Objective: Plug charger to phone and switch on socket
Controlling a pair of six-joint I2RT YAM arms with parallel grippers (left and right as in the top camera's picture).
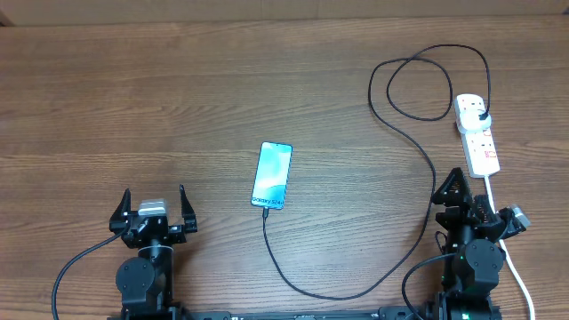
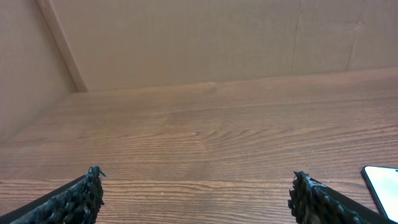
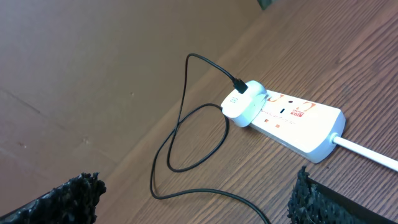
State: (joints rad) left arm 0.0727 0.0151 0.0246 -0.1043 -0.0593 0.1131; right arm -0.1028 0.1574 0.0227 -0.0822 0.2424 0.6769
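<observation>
- Phone [image 1: 271,175]: flat, screen up, mid-desk toward near edge. Charger [image 1: 265,224] tip meets its near end, looks seated.
- Cable: slack sweeps along near edge, then loops up to socket [image 1: 477,135] at right edge toward far right corner. Adapter sits in end outlet.
- Switch: state unreadable.
- Left gripper [image 1: 153,196]: fingers spread, empty, near edge left side, likely idle.
- Right gripper [image 3: 196,186]: fingers spread, empty, facing socket, presumably for switch.

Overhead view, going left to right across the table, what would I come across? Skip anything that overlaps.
First the left gripper, then the phone, then the socket.
</observation>
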